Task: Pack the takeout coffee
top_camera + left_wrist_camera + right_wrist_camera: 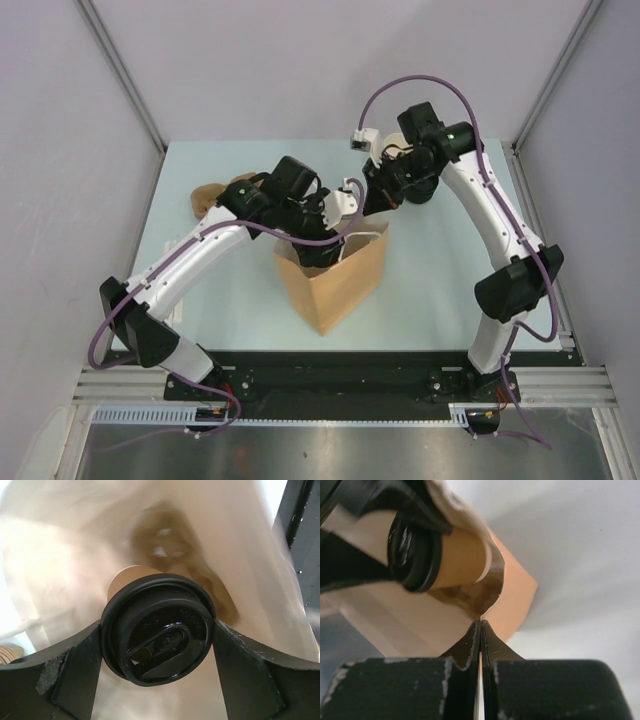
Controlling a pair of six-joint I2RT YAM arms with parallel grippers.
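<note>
Left gripper (158, 632) clamps the small black-lidded brown kraft-paper cup (462, 557) inside the tan paper bag (335, 285), right gripper (480, 630) pinching its rim. Next, I'd say: lower gently and release.

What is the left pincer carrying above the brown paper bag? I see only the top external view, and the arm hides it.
Observer: A small brown kraft-paper cup with a round black plastic lid; the left pincer clamps it by the lid's rim.
Operator: Is it inside the bag yet?
Observer: The brown paper bag walls surround the cup in the left wrist view, base pointing inward.
Operator: And the right pincer?
Observer: The right pincer is shut on the bag's rim, beside the cup.
</note>
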